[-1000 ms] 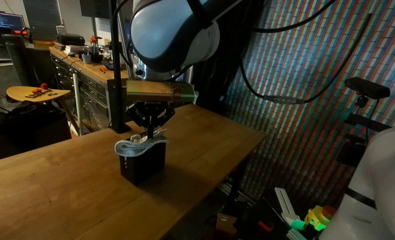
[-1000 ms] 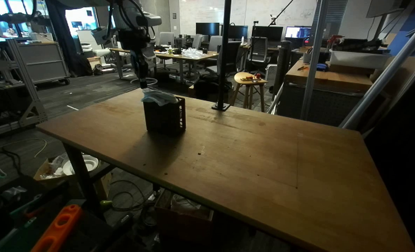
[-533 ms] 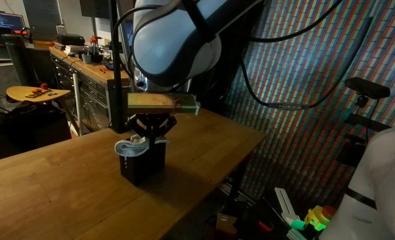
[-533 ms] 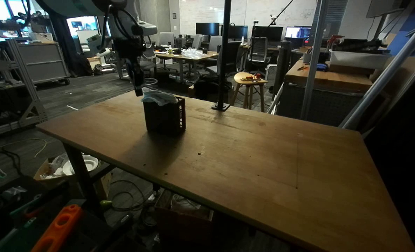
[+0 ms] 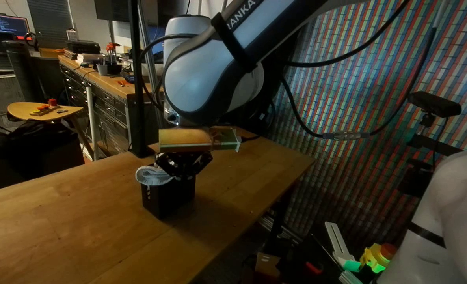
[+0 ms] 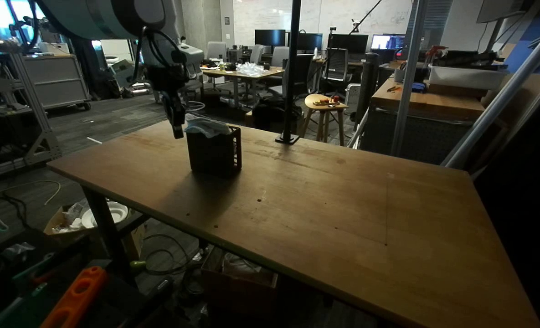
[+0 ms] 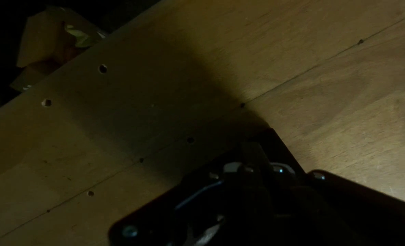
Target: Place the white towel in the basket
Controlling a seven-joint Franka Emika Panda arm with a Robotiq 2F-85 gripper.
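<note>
One white towel [image 5: 153,176] sits bunched in the mouth of the black basket [image 5: 168,203], which stands upright on the wooden table [image 5: 79,213]. In this exterior view a thick fold laps over the rim at 10 o'clock; how deep the rest goes is hidden. Seen from there, the towel lies at 8 o'clock from the jaws, which cover the rim around 1 o'clock, their lower ends lost against the black wall. The arm [image 5: 201,79] slants in from 1 o'clock.

In an exterior view the towel [image 6: 207,126] is at 3 o'clock from the jaws, just beside them but apart, and the basket [image 6: 210,155] at 4 o'clock. The jaws point down, pressed together, outside the basket, their tips looking about level with its rim. A black post [image 6: 292,68] has its base near 3 o'clock from the basket; a stool [image 6: 325,101] stands well apart at 2 o'clock.

In the wrist view the jaws reach in from 6 o'clock, too dark to make out where they end. A broad shadow [image 7: 154,109] spreads toward 10 o'clock over the table, with a brown box [image 7: 40,41] past the edge.
</note>
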